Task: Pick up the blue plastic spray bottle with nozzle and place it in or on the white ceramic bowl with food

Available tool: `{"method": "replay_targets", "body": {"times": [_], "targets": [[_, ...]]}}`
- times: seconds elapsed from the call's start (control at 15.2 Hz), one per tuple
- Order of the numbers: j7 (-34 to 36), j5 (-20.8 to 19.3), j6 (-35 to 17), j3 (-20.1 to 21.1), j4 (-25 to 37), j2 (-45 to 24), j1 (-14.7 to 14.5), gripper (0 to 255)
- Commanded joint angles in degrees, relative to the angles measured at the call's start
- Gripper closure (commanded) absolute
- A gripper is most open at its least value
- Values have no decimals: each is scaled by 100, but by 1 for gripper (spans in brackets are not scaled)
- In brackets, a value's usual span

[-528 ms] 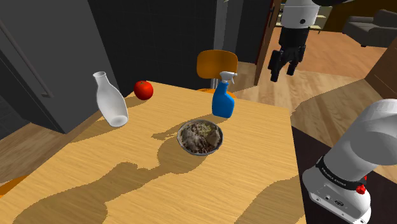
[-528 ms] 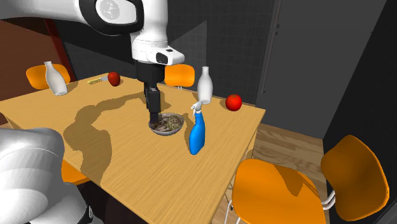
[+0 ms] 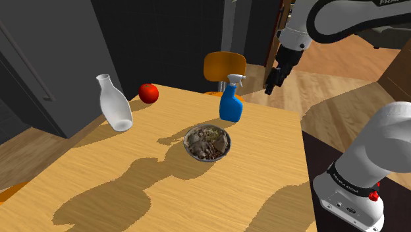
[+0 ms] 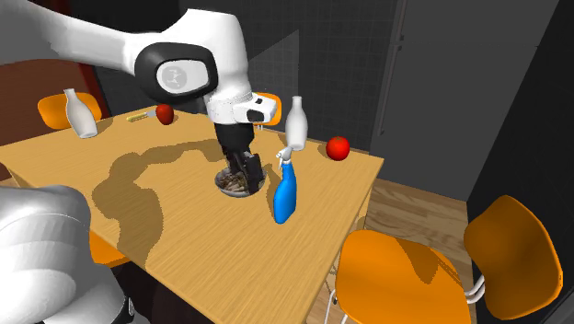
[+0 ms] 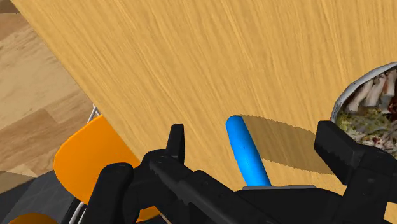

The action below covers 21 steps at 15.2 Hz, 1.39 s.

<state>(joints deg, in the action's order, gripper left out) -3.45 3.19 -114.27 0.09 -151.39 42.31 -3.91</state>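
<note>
Risks, as I judge them: the bowl [image 3: 186,141] is shallow and heaped with food, so a tall bottle set in it could lean and roll off the rim onto the table [image 3: 99,184]. Spray bottle [image 3: 230,105] stands upright on the table just behind the bowl, slightly to its right in the shoulder view. It has a narrow base and a high top, so a finger clipping its side on approach would tip it, maybe into the bowl. Gripper [image 3: 270,87] hangs in the air further right of the bowl, past the bottle. Its fingers [image 5: 176,141] are spread apart with nothing clasped. The wrist view has a blue part of the bottle between them, untouched. A grab on the thin neck may slip or swing.

Materials:
- Left of the bowl: white jug [image 3: 113,105], smooth, bulb-bodied, narrow neck.
- Red fruit [image 3: 148,93]: round, glossy.
- Bowl: round, grey rim, lumpy brown-and-pale food.
- Bottle: glossy blue body, pale trigger nozzle.
- Table: light wood grain.
</note>
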Motion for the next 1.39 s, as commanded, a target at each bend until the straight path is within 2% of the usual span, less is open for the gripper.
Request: {"method": "replay_targets", "body": {"times": [0.0,0.33,0.53,1.06,1.32], "targets": [[-516,29,-875,-164,-310,-130,-150,0],[-1887,343,-2955,-704,-712,-883,-782,0],[-2968,826,-4144,-1267,-740,-1503,-1502,0],[-3462,1401,-4970,-1665,-652,-2347,-2130,0],[-3461,1401,-4970,-1665,-652,-2347,-2130,0]]}}
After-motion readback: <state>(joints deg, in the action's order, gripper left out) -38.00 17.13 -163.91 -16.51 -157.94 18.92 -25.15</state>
